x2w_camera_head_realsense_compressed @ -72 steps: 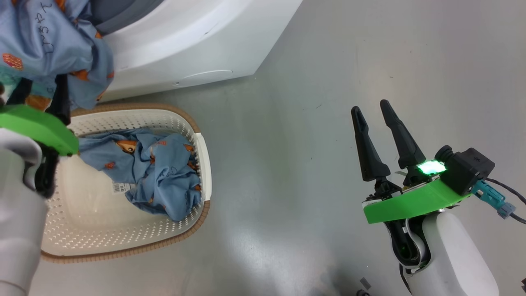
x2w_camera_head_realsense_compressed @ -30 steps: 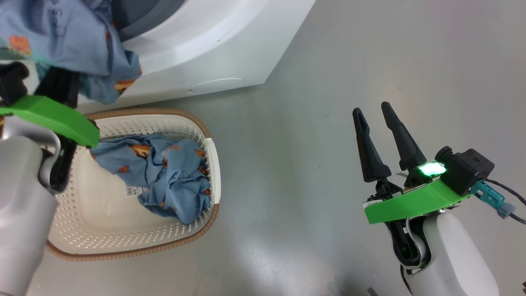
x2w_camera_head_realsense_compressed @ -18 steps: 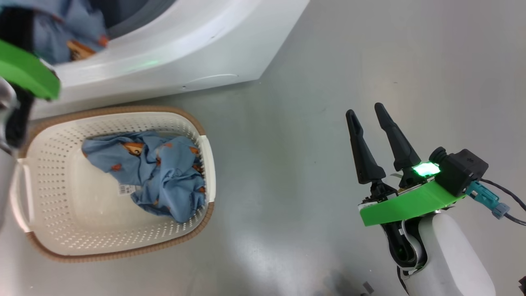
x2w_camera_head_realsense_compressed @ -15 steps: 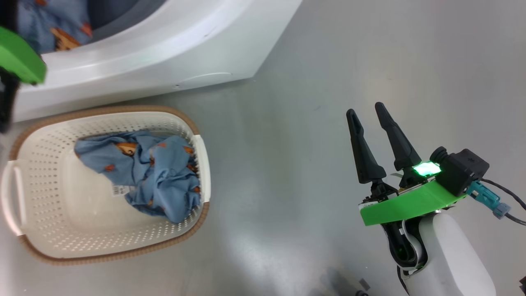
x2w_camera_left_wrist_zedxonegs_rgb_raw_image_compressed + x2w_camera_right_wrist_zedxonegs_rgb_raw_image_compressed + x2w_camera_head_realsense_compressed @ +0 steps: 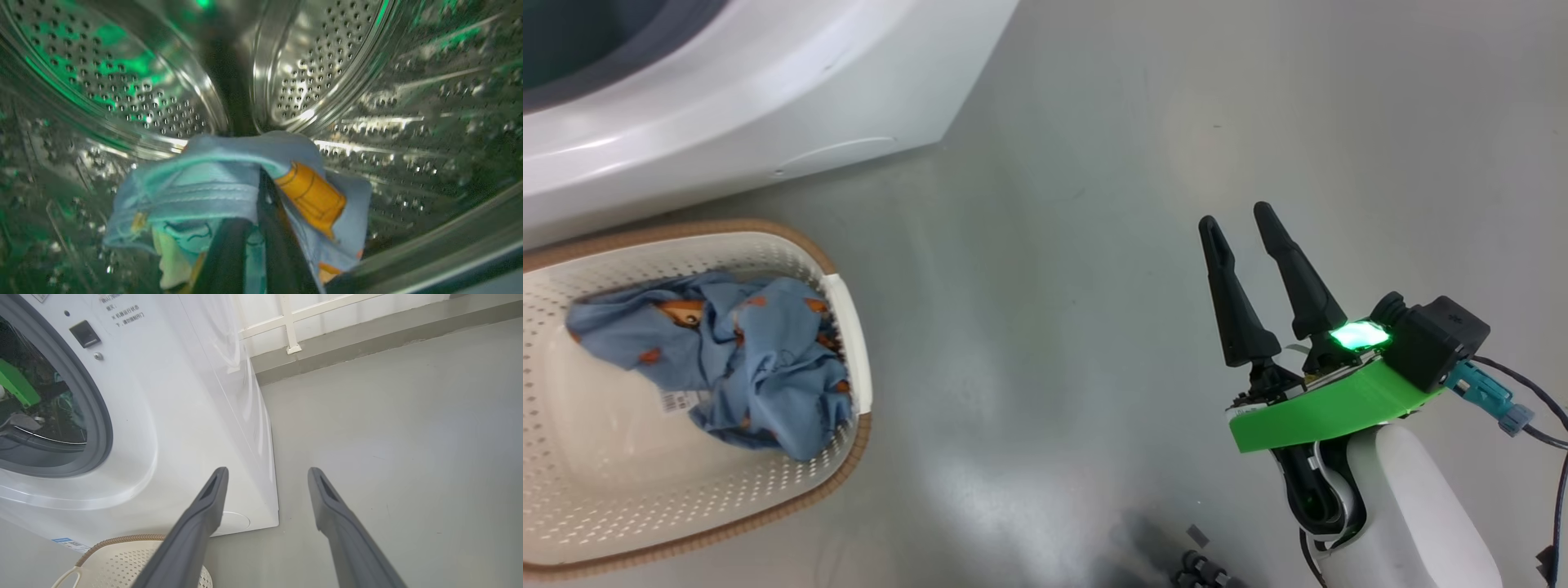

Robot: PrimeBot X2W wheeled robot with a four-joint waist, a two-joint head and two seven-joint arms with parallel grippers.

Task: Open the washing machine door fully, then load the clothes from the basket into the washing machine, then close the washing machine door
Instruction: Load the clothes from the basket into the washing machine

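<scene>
**Left hand and load.** The left hand (image 5: 257, 212) was inside the perforated steel drum (image 5: 122, 94) of the washing machine (image 5: 768, 90). Its two dark fingers were together, clamped on a light blue garment (image 5: 204, 188). The cloth draped over the fingertips and hid them, showing an orange-brown figure and a pale cream fold. Whether the garment touched the drum wall could not be told, and blur smeared the drum's right side.

**Right hand.** The right hand (image 5: 1235, 214) was held over bare floor, fingers apart and holding nothing, well apart from the basket (image 5: 848, 294).

**Remaining clothes.** The clothes (image 5: 743, 351) lay bunched in the basket against the wall nearer the right hand. They partly covered a label sticker (image 5: 678, 399). The basket stood on the floor just in front of the machine, its far side cut off by the edge of the head view.

**Machine front.** A grey rubber ring (image 5: 100, 428) bordered the open mouth, and a green part (image 5: 16, 384) of the left arm showed inside it. The print on the front panel was too small to read.

**Room.** The floor (image 5: 1054, 327) was smooth, grey and glossy with glare. A grey skirting (image 5: 367, 330) and a white rail (image 5: 286, 322) ran along the far wall.
</scene>
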